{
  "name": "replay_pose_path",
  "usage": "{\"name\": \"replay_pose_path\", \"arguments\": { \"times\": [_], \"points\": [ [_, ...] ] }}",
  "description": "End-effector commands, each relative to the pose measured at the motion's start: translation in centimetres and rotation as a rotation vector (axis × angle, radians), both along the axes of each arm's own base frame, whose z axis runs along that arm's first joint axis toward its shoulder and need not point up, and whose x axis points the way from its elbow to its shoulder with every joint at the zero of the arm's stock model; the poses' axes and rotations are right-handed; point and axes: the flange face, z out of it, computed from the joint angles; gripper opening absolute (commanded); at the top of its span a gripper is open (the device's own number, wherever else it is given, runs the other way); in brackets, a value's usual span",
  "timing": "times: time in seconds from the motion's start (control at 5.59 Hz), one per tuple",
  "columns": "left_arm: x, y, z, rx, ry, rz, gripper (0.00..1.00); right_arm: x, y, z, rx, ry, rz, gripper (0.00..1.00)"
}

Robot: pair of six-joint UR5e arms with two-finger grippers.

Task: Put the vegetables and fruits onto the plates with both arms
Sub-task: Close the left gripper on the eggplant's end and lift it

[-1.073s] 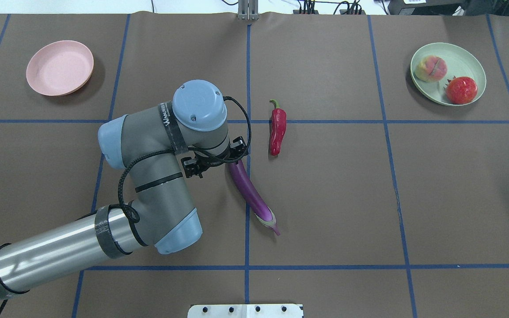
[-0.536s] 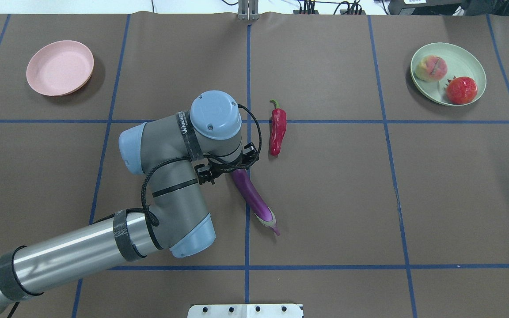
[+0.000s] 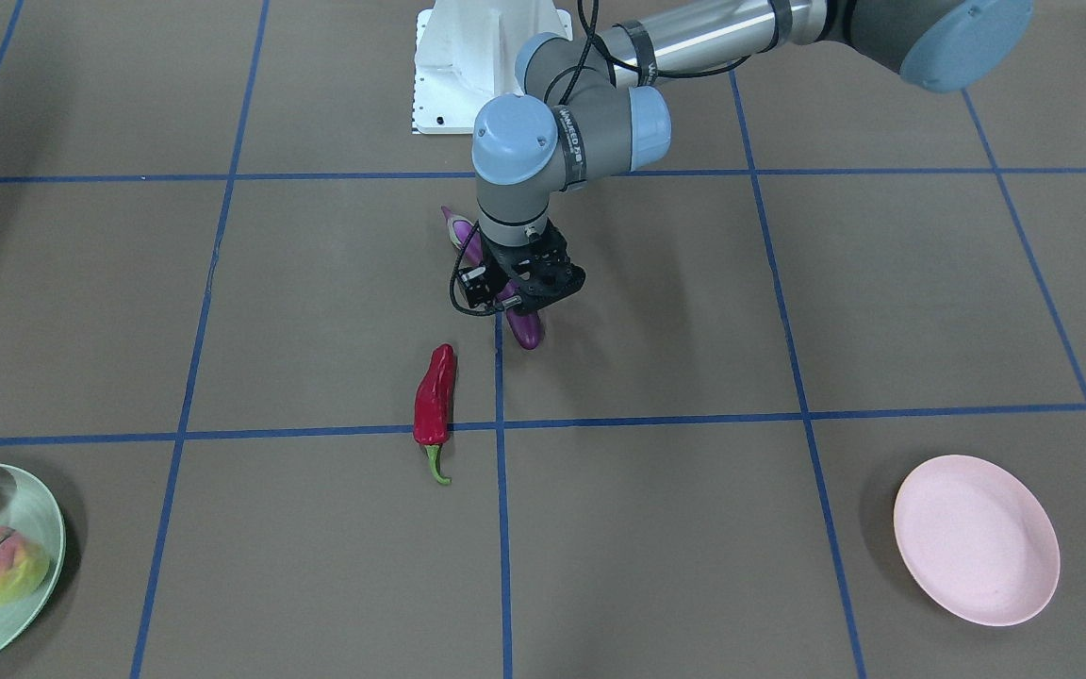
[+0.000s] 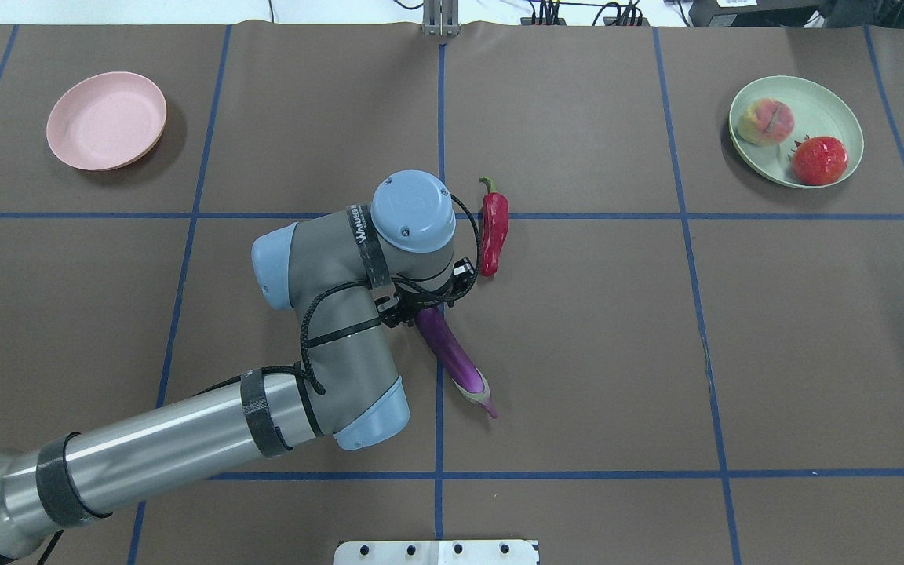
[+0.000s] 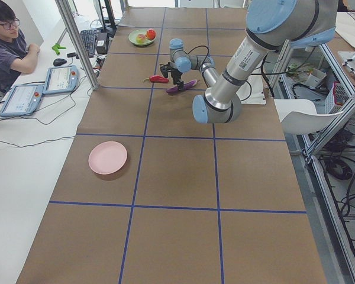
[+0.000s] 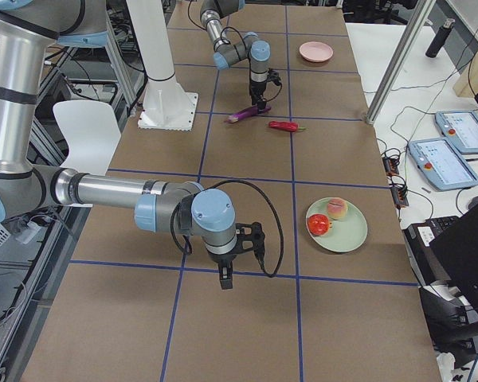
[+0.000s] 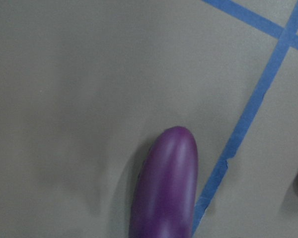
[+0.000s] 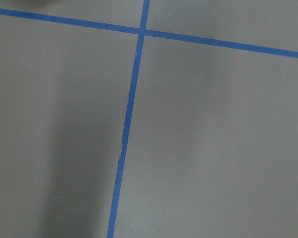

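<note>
The purple eggplant (image 4: pixel 452 353) lies near the table's middle, and its blunt tip shows in the left wrist view (image 7: pixel 166 188). The red chili (image 4: pixel 493 231) lies just beyond it. My left gripper (image 4: pixel 427 295) hangs low over the eggplant's blunt end (image 3: pixel 526 330); its jaws look open and hold nothing. The peach (image 4: pixel 766 122) and the pomegranate-like fruit (image 4: pixel 819 160) sit on the mint green plate (image 4: pixel 832 102) at the far right. The pink plate (image 4: pixel 107 120) at the far left is bare. My right gripper (image 6: pixel 240 270) shows only in the exterior right view, over bare table; it is open and empty.
Blue tape lines cross the brown table cover. The white robot base (image 3: pixel 486 57) stands at the near edge. An operator (image 5: pixel 9 44) sits at a side desk with tablets (image 5: pixel 62 78) beyond the table's far side.
My left arm has moved right, bringing the gripper from beside the eggplant's blunt end to over it, closer to the chili. The eggplant, chili and plates have not moved.
</note>
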Motion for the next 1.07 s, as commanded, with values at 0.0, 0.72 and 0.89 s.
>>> {"name": "replay_pose_path", "arguments": {
  "times": [0.0,0.72,0.89],
  "points": [
    [0.2,0.0,0.4,0.001,-0.005,0.001,0.62,0.0,0.0,0.0,-0.001,0.001,0.001,1.00],
    [-5.5,-4.4,-0.8,0.188,0.002,0.094,0.00,0.0,-0.1,-0.1,0.003,0.001,0.002,1.00],
    [-10.9,-7.9,0.7,0.281,-0.070,0.154,0.00,0.0,0.0,0.0,0.002,-0.001,0.001,1.00]
  ]
}}
